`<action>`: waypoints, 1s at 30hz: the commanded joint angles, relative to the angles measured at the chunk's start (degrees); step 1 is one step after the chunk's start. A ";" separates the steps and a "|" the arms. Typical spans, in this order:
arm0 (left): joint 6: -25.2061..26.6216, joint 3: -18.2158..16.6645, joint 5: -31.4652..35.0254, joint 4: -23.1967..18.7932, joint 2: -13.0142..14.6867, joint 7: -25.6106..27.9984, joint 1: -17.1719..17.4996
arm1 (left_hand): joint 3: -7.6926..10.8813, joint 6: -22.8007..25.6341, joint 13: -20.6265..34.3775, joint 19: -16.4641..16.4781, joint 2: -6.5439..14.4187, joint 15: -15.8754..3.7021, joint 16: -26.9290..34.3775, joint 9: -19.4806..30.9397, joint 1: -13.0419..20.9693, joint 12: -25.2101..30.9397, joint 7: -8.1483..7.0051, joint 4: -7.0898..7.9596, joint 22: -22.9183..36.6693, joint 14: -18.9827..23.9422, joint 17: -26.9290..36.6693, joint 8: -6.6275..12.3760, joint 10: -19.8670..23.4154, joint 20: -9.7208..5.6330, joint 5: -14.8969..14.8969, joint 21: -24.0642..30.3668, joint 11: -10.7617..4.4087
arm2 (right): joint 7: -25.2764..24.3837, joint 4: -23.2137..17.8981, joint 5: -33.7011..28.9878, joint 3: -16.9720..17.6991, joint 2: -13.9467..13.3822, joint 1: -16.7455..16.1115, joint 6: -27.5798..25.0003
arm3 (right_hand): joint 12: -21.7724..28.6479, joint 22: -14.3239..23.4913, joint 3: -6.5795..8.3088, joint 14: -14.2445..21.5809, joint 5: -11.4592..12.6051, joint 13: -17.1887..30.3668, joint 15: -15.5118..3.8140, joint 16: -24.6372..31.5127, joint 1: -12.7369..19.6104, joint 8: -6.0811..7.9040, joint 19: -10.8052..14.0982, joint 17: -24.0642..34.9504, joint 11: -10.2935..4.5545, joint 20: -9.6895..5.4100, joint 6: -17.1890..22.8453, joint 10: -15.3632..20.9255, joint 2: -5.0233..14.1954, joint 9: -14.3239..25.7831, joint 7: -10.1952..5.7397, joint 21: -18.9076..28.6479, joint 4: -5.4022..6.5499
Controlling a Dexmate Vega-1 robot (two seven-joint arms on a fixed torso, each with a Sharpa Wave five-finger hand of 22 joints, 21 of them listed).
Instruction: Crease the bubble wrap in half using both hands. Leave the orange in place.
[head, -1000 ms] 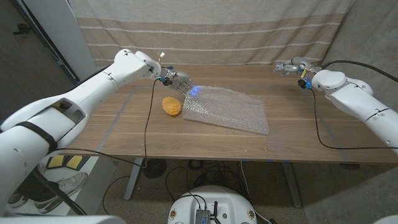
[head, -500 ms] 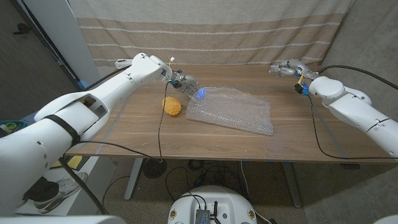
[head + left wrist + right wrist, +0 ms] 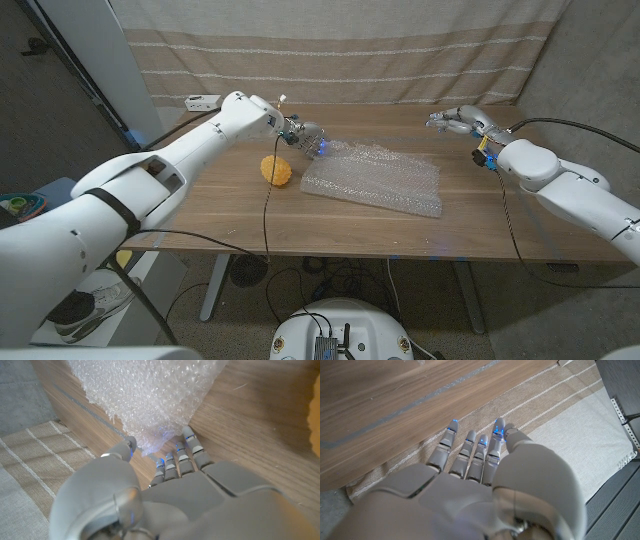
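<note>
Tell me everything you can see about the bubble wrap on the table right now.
The bubble wrap is a clear, bubbly plastic sheet, roughly rectangular, lying mostly flat and unfolded on the wooden table. Its far-left corner is at the open fingers of the left robot hand and looks slightly lifted. The orange sits just beside its left edge; contact between them is unclear.

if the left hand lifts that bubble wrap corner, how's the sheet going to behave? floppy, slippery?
Probably floppy: the bubble wrap already bunches and rumples where the left hand is open at its corner. Likely very light, so it may slide across the smooth wooden table rather than fold until the right hand, away from the sheet, pins it.
</note>
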 commanded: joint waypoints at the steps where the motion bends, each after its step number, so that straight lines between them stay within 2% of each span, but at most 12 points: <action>1: -6.21 -0.66 9.22 -17.04 6.32 16.98 8.97 | -1.87 4.43 -0.44 -0.88 -0.88 -1.17 0.22 -2.33 -1.29 1.76 -3.25 -1.00 -0.18 -0.79 -0.52 0.75 2.09 0.56 -0.53 -0.63 -1.50 | -7.16 -7.64 -2.50 1.95 -0.20 -6.57 -5.28 | -0.08 0.17 -0.06 -0.26 0.14 0.28 -0.02 0.22 -0.84 -1.05 -0.37 0.39 -0.10 -0.27 -1.81 -0.31 1.03 -0.25 -0.28 -0.01 0.52; 3: -8.64 -0.43 11.92 -20.22 7.85 19.32 10.82 | -2.21 6.39 -0.64 -1.52 -0.87 -1.67 0.30 -3.09 -1.39 2.13 -3.91 -1.39 -0.25 -0.79 -0.64 1.09 3.07 0.07 -0.46 -1.07 -2.16 | -8.46 -8.65 -3.30 1.80 0.26 -7.11 -6.22 | -0.06 0.19 -0.18 -0.27 0.30 0.30 -0.01 0.37 -1.91 -1.87 -0.21 0.64 0.17 -0.62 -2.81 -0.62 1.66 -0.57 -0.32 0.10 1.40; 4: -10.10 -0.49 12.99 -21.26 8.38 20.31 11.76 | -2.48 7.40 -0.80 -2.58 -0.67 -2.13 0.27 -3.70 -1.87 2.34 -4.75 -1.36 -0.32 -1.13 -0.62 1.11 3.73 -1.25 -0.37 -1.63 -2.97 | -8.90 -9.06 -3.74 1.61 0.45 -7.24 -6.59 | -0.03 0.20 -0.23 -0.29 0.37 0.30 0.06 0.41 -2.32 -2.32 -0.24 0.72 0.18 -0.65 -3.48 -0.74 1.77 -0.70 -0.37 0.10 1.70; 6: -13.02 -0.17 16.25 -23.76 9.66 23.13 13.98 | -2.53 9.59 -1.08 -3.80 0.05 -2.80 0.18 -4.72 -2.19 2.86 -5.44 -1.55 -0.39 -1.84 -0.69 1.31 5.39 -2.50 -0.09 -2.38 -3.42 | -9.83 -10.49 -5.03 0.65 0.73 -7.14 -8.65 | 0.01 0.21 -0.33 -0.49 0.51 0.31 0.08 0.34 -3.19 -3.01 -0.30 0.82 0.25 -0.68 -4.37 -0.94 1.86 -0.90 -0.82 0.11 2.34; 8: -13.97 -0.38 17.94 -24.45 9.81 24.26 15.05 | -2.08 10.79 -1.22 -4.00 0.93 -3.31 0.28 -5.28 -1.83 2.98 -5.78 -1.91 -0.42 -1.69 -0.78 1.40 5.98 -2.86 0.18 -2.61 -3.15 | -10.10 -11.10 -5.90 0.18 0.75 -7.00 -9.76 | -0.06 0.22 -0.37 -0.63 0.61 0.31 0.30 0.29 -3.64 -3.52 -0.38 0.86 0.41 -0.66 -5.09 -1.33 1.85 -1.01 -0.93 0.10 2.62; 13: -18.07 -0.65 24.92 -28.79 11.66 30.50 20.17 | -1.01 17.01 -1.68 -2.60 2.41 -4.60 1.12 -7.21 -1.26 3.92 -6.86 -3.37 -0.45 1.48 -0.97 2.18 9.83 -3.29 0.96 -2.62 -5.70 | -11.59 -15.17 -10.34 -2.71 0.20 -6.63 -16.14 | -0.08 0.23 -0.33 -0.79 0.79 0.31 0.46 0.23 -3.96 -4.38 -0.46 0.87 0.30 -0.61 -6.35 -1.78 1.74 -1.16 -1.65 0.11 2.71; 14: -18.79 -0.49 26.50 -29.50 12.09 31.11 20.79 | -0.80 19.71 -1.77 -2.19 2.52 -5.72 1.37 -7.73 -1.44 4.26 -7.37 -3.77 -0.44 3.04 -0.93 2.53 11.39 -3.41 1.17 -2.68 -6.41 | -11.70 -15.90 -11.00 -3.12 0.03 -6.72 -17.07 | 0.06 0.24 -0.28 0.76 0.92 0.31 -0.15 0.88 -4.21 -4.70 -0.06 0.94 0.41 -0.85 -6.45 -1.74 1.75 -1.27 -1.67 0.30 2.80; 17: -19.86 -0.40 30.68 -31.68 12.88 32.91 22.86 | -0.57 24.93 -1.82 -0.55 2.03 -7.65 1.87 -8.36 -2.06 5.20 -8.12 -4.69 -0.37 6.86 -0.89 3.03 15.36 -3.33 1.46 -2.45 -7.38 | -11.62 -18.03 -12.74 -4.16 -0.75 -7.19 -19.50 | 0.90 0.35 -0.53 3.97 1.04 0.36 -1.51 2.66 -4.58 -5.44 1.92 1.54 0.60 -1.63 -6.34 -0.08 1.18 -1.51 -1.71 1.19 2.38; 22: -19.68 -0.45 37.46 -34.94 13.47 35.32 25.73 | 0.07 30.73 -1.65 1.23 2.07 -9.10 2.95 -8.58 -2.72 6.36 -9.24 -5.33 -0.11 12.03 -0.51 3.66 20.01 -3.33 1.74 -1.95 -8.09 | -11.23 -21.33 -14.16 -4.77 -1.97 -8.38 -23.14 | 1.51 0.54 -0.58 5.23 1.08 0.50 -2.09 4.09 -4.31 -5.77 3.52 2.67 0.21 -2.42 -5.49 1.47 1.11 -1.64 -1.99 1.98 1.53; 24: -18.34 -0.28 41.09 -36.29 13.31 36.86 26.83 | 0.35 33.45 -1.44 2.52 2.19 -10.05 3.55 -8.59 -3.16 7.09 -9.76 -5.41 0.08 14.31 -0.22 4.02 22.46 -3.95 1.75 -1.40 -8.37 | -11.43 -22.76 -14.73 -4.78 -2.45 -9.04 -24.85 | 2.06 0.67 -0.55 6.26 1.08 0.72 -2.63 5.07 -4.02 -5.67 4.32 3.40 0.20 -2.99 -4.34 2.70 1.10 -1.66 -1.84 2.43 0.98; 27: -16.93 -0.64 44.12 -38.59 13.17 37.04 28.33 | 0.58 35.29 -1.08 4.59 2.16 -11.07 4.55 -8.59 -3.23 7.96 -9.86 -5.84 0.30 16.92 0.30 4.04 25.05 -4.88 1.73 -0.45 -8.70 | -11.07 -25.18 -15.19 -4.73 -3.52 -9.80 -28.09 | 3.34 0.90 -0.41 8.28 1.13 1.22 -2.98 6.91 -3.51 -5.70 5.38 4.87 0.55 -3.68 -3.00 5.27 1.30 -1.67 -1.70 3.13 0.20; 30: -16.82 -1.00 46.13 -40.57 13.35 36.23 29.48 | 0.11 39.36 -0.32 8.79 3.10 -11.74 7.64 -8.51 -2.98 9.03 -8.94 -6.19 0.87 21.08 2.55 4.50 28.05 -5.23 1.45 1.90 -8.98 | -10.09 -27.45 -15.13 -4.56 -4.85 -10.39 -31.05 | 5.07 1.24 -0.26 10.99 1.13 2.03 -3.53 9.59 -2.91 -5.45 6.76 7.33 0.44 -4.11 -0.66 8.10 1.54 -1.60 -1.90 4.18 -0.58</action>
